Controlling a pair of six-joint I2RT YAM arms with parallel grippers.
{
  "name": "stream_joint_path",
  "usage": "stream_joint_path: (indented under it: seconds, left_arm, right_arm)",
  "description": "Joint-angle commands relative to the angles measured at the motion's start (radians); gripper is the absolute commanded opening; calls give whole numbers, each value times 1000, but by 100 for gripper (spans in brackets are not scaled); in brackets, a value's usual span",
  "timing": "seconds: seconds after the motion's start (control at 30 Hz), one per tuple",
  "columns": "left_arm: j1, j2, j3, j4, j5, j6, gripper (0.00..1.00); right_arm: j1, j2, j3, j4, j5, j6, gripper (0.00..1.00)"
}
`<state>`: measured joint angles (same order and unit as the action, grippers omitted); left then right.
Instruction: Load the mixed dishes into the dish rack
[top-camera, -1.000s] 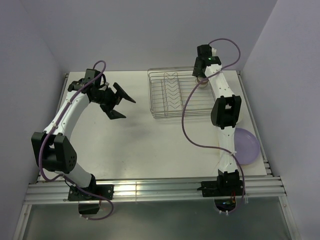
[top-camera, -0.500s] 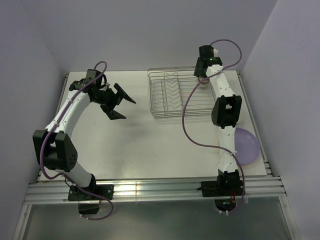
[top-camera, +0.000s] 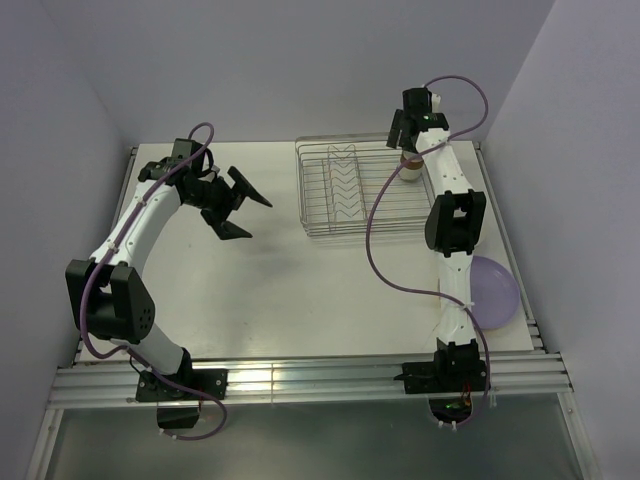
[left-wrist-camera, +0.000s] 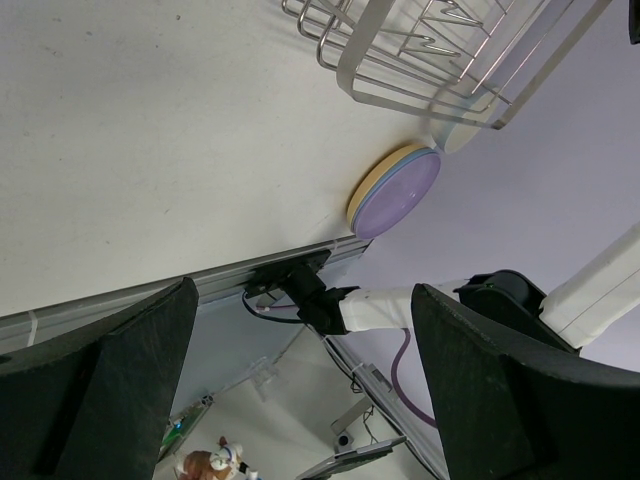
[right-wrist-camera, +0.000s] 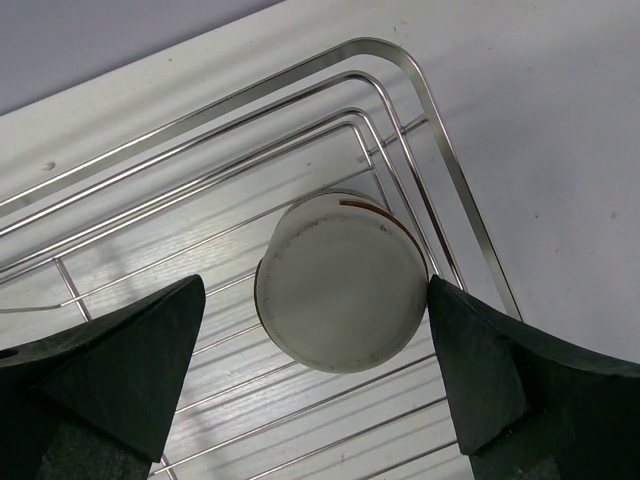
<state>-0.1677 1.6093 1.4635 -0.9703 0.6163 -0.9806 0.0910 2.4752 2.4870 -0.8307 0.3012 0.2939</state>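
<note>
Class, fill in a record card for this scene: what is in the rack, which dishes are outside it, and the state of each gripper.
in rack: only the white cup, in a corner of the dish rack
outside rack: stack of three plates, lavender on top, by the table edge, and a white bowl beside the rack
left gripper: open, empty, over bare table
right gripper: open, straddling the cup, not gripping it
</note>
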Motion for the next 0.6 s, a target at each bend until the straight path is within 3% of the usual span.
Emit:
stream_joint_path:
  seconds: [0.0,0.17,0.27,0.4,0.57]
  left_arm:
    - [-1,-32,3,5,19,11,95]
    - [-6,-28,84,-39,-53,43,94]
    - [-36,6,243,-137,-172,117,93]
    - [-87,15,363,-182,-266,163,92]
    - [-142,-18,316,-148,-322,194,91]
  right_arm:
    - [-5,-36,38,27,6,5,100]
    - [-36,-195,-28,5,-2,114,100]
    - [-101,-321,-134,-56,-66,221,100]
    - [-210,-527,-462,-78,-144,278,99]
    - [-332,-832,-802,-51,-140,255,98]
